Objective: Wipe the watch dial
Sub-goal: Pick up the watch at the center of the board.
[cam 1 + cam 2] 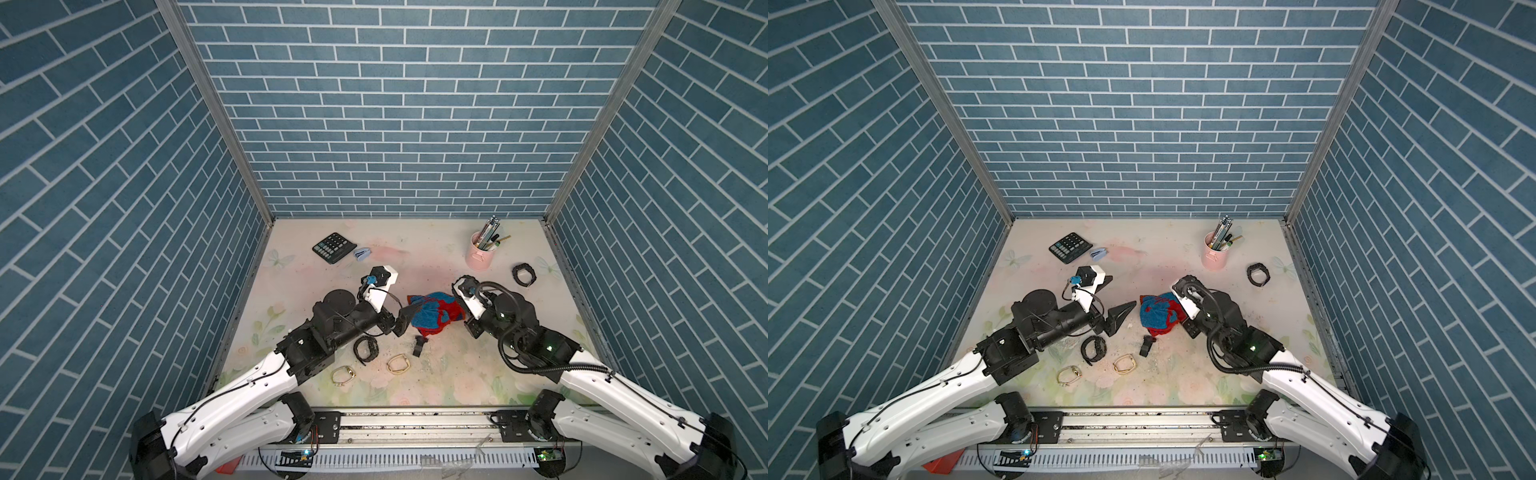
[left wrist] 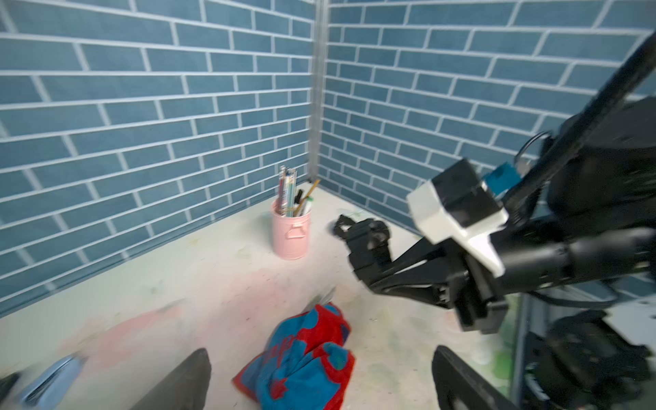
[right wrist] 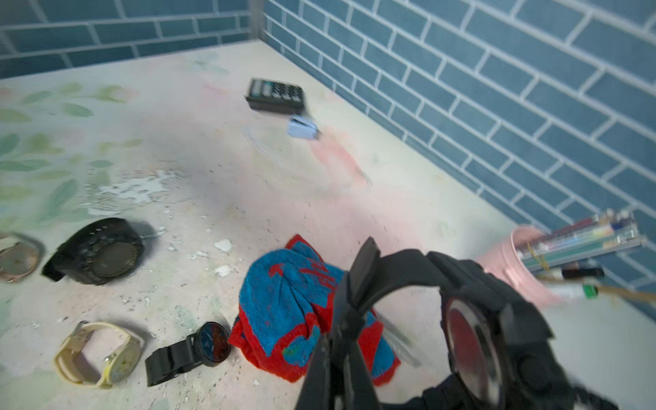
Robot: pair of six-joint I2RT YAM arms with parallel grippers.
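Two jobs split: my right gripper pinches the black watch by its rubbery-looking strap, aloft beside the soft cloth, clear of the probably slick, scratchable dial, while my left gripper gapes open.

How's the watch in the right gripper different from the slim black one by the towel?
The held watch is chunky; the slim watch has a thin case. The held watch is off the table, its strap pinched in the right gripper; the slim watch rests on the table, untouched. Both are black with round dials.
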